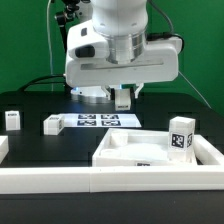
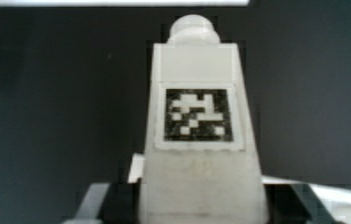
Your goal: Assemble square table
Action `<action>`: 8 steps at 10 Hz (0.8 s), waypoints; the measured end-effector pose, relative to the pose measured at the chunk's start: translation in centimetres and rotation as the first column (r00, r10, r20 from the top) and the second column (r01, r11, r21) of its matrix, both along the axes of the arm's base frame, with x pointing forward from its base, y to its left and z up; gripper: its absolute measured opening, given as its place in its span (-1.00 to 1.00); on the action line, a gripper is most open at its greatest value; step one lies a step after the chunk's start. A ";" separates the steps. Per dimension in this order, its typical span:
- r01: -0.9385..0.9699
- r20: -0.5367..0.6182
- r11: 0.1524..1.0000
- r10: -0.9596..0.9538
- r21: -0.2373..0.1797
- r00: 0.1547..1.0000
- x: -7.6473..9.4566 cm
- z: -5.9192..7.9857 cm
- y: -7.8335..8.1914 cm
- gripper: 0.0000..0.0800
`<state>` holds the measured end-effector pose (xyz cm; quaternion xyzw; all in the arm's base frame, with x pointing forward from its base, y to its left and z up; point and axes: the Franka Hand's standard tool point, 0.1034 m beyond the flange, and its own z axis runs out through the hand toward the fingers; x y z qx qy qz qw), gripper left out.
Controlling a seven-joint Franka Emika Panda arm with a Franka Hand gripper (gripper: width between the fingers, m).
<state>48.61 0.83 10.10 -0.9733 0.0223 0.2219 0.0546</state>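
My gripper (image 1: 122, 93) hangs over the back of the table and is shut on a white tagged leg (image 1: 122, 98). In the wrist view this leg (image 2: 198, 110) runs straight out from between the dark fingers (image 2: 122, 203), tag facing the camera. The square white slab (image 1: 128, 146) with a raised rim lies at the front right, and a small tag (image 1: 146, 165) shows on its near edge. One tagged leg (image 1: 181, 133) stands upright at the slab's near right corner. Two more legs (image 1: 13, 120) (image 1: 52, 124) lie on the black surface at the exterior view's left.
The marker board (image 1: 100, 120) lies flat just below the gripper. A long white rail (image 1: 80, 183) borders the front of the black surface. A green wall is behind the arm.
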 end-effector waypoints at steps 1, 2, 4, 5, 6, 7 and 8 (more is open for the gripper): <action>0.005 0.046 1.000 -0.004 -0.005 0.999 1.0 0.5 -0.2 -0.27; 0.010 0.142 1.000 -0.006 -0.021 0.990 1.7 0.2 -0.4 -0.27; 0.022 0.273 0.999 -0.010 -0.041 0.962 1.7 0.2 -0.7 -0.27; 0.025 0.292 0.999 -0.011 -0.042 0.956 1.9 0.5 -0.8 -0.27; 0.031 0.360 0.998 -0.011 -0.050 0.933 3.0 1.2 -0.9 -0.27; 0.036 0.416 0.998 -0.009 -0.058 0.909 3.5 1.6 -1.0 -0.27; 0.039 0.444 0.997 -0.008 -0.060 0.896 3.7 2.0 -1.1 -0.27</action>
